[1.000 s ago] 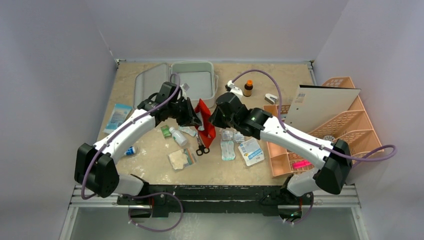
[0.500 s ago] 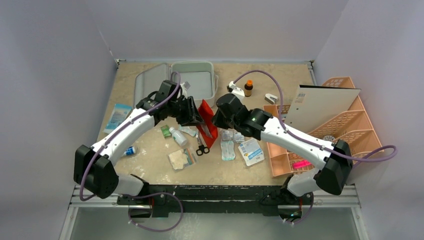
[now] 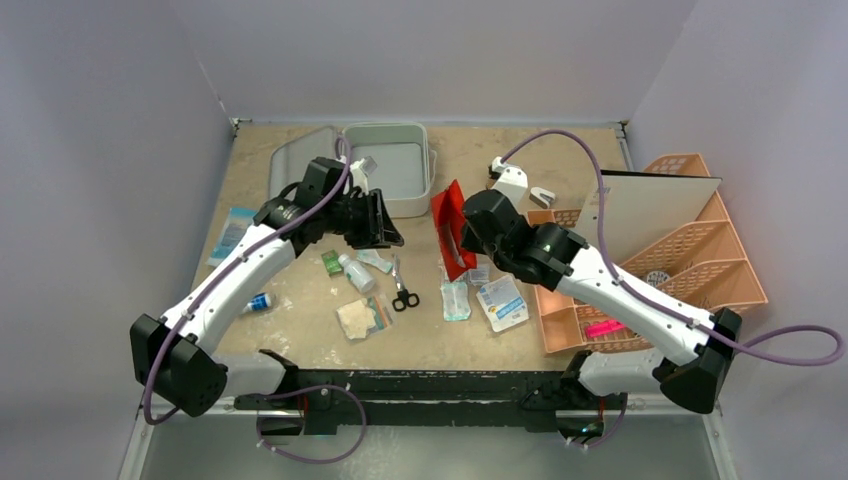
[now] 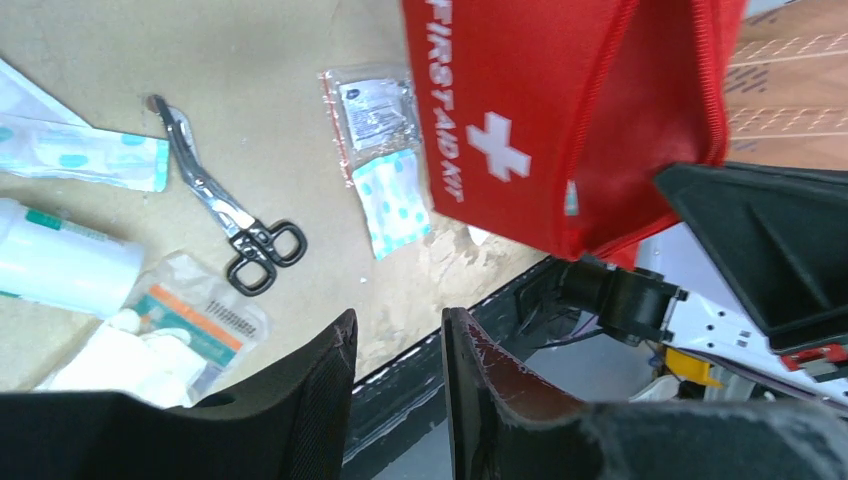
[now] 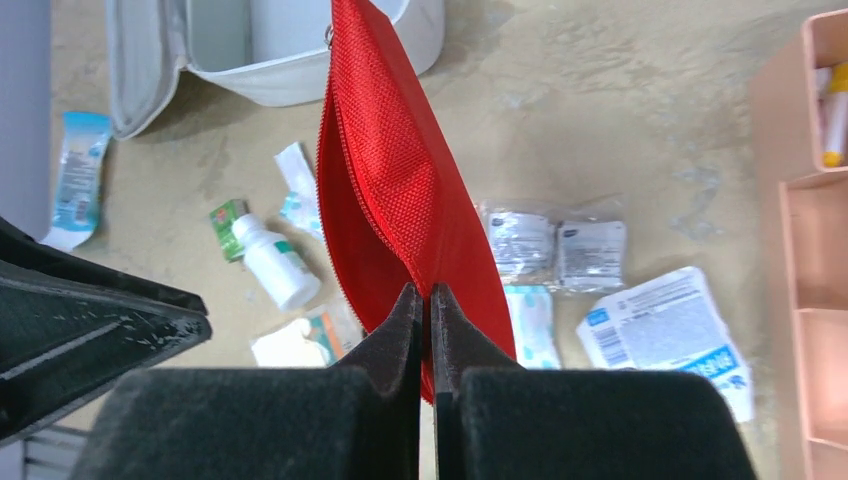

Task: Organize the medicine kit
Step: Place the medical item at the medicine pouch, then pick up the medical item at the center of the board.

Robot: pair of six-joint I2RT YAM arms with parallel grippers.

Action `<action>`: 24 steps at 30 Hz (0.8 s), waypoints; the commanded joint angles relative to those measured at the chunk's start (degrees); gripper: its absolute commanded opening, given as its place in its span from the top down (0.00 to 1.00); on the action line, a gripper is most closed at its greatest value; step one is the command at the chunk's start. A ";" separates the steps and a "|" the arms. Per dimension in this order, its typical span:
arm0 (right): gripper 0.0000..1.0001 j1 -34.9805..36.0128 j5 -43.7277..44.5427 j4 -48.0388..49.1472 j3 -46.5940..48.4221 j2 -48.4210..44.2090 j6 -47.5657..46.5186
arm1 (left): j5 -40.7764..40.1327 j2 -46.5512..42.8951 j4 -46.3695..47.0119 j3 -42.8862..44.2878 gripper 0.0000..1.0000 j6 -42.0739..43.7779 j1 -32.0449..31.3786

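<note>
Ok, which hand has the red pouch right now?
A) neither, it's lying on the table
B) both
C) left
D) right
D: the right hand is shut on the pouch at its edge, while the left hand is open and apart from it.

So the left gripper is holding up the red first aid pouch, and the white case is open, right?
No: the right gripper holds the red pouch, as the right wrist view shows; the left gripper is empty. The white case is open.
</note>
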 commanded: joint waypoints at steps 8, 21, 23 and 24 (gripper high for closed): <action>1.00 0.18 14.18 -10.91 0.74 -7.21 -4.14 | -3.40 3.63 2.38 -0.70 0.66 -0.67 -4.33; 1.00 0.09 16.11 -13.26 -0.42 -12.00 -6.35 | -19.21 13.21 16.72 -7.79 0.67 -18.65 -15.48; 1.00 0.11 16.38 -13.13 -1.10 -13.03 -6.20 | -20.23 15.40 16.55 -7.28 0.67 -19.64 -17.00; 1.00 0.11 16.56 -13.08 -1.33 -13.54 -6.15 | -20.42 16.46 16.64 -6.97 0.67 -20.11 -17.67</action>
